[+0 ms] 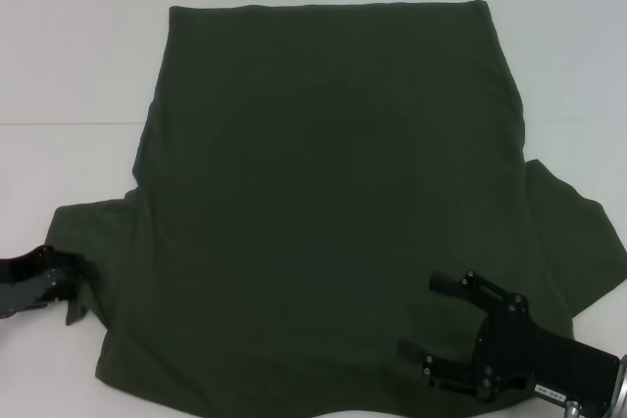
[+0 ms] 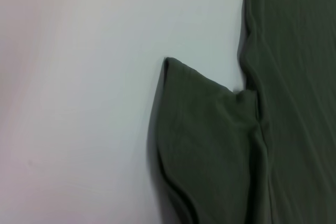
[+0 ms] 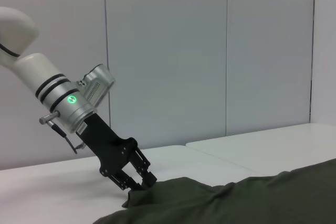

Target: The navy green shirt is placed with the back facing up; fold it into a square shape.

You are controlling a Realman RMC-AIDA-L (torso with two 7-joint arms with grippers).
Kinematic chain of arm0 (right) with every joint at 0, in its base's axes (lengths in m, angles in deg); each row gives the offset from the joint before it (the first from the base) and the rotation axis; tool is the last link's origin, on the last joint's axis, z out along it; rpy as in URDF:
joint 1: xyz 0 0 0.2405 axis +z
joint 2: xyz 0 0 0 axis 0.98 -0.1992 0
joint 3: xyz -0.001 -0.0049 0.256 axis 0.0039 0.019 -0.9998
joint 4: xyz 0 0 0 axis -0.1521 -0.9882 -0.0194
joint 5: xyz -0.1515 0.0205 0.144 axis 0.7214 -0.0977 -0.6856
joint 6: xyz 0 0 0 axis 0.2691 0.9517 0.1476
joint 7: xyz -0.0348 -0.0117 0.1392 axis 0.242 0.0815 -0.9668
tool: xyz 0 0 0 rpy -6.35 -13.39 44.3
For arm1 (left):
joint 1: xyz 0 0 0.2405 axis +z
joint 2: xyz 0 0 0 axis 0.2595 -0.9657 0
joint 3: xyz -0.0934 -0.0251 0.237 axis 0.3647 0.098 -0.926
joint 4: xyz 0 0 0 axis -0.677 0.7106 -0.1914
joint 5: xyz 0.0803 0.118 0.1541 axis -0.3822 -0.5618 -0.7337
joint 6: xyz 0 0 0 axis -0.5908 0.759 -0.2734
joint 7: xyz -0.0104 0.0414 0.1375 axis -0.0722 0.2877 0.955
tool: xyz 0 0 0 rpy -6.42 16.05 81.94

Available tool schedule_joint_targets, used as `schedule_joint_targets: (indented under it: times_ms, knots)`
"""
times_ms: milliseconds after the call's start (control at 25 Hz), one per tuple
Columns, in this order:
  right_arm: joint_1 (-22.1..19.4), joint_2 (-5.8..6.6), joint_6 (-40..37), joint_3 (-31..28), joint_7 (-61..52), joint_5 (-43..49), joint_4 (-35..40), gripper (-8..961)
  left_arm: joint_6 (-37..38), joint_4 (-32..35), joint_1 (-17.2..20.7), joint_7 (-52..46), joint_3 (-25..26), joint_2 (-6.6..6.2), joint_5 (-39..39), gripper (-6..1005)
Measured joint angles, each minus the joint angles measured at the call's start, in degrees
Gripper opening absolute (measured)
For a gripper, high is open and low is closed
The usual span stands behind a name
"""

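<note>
Inspecting garment: the navy green shirt (image 1: 333, 193) lies spread flat on the white table (image 1: 78, 46), plain side up, no lettering visible.
Shirt position: it covers the middle of the table; the hem runs near the far edge, while the shoulder and neck end reaches the near edge, partly out of the head view.
Long axis: runs from the near edge to the far edge, hem pointing away from the robot.
Sleeves: one sleeve extends toward the table's left side and the other toward its right side, both at the near end of the body.
Left gripper (image 1: 73, 286): low at the near-left part of the table, at the tip of the left sleeve (image 2: 205, 140). In the right wrist view its fingers (image 3: 137, 181) look drawn together on a small raised peak of the sleeve cloth; whether they are gripping it or letting go of it cannot be told.
Right gripper (image 1: 446, 330): over the near-right part of the shirt body, just inside the right sleeve, fingers spread apart and holding nothing; whether they touch the cloth cannot be told.
Governing relation: the left sleeve lies outboard of the body, so the fold must carry it across the long axis toward the shirt's centre line.
Nearer arm: the left arm for the left sleeve; the right arm is nearer to the right sleeve (image 1: 578, 242).
Stage, as judged: early; body and both sleeves lie unfolded.
Risk, as judged: a shallow pinch at the sleeve tip could slip while lifting.
</note>
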Motion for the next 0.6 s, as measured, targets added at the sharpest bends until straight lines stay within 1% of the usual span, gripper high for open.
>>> schedule_joint_targets:
  times_ms: [200, 280, 360, 600]
  knots:
    - [0.0, 0.00, 0.0, 0.0, 0.0, 0.0, 0.0, 930, 0.1, 0.0, 0.0, -0.1, 0.0, -0.39, 0.0, 448]
    - [0.0, 0.00, 0.0, 0.0, 0.0, 0.0, 0.1, 931, 0.1, 0.0, 0.0, -0.1, 0.0, -0.46, -0.1, 452]
    - [0.0, 0.00, 0.0, 0.0, 0.1, 0.0, 0.0, 931, 0.5, 0.0, 0.0, -0.1, -0.4, -0.85, -0.5, 456]
    - [0.0, 0.00, 0.0, 0.0, 0.2, 0.0, 0.0, 931, 1.1, 1.2, -0.1, -0.1, -0.7, -1.12, -0.6, 469]
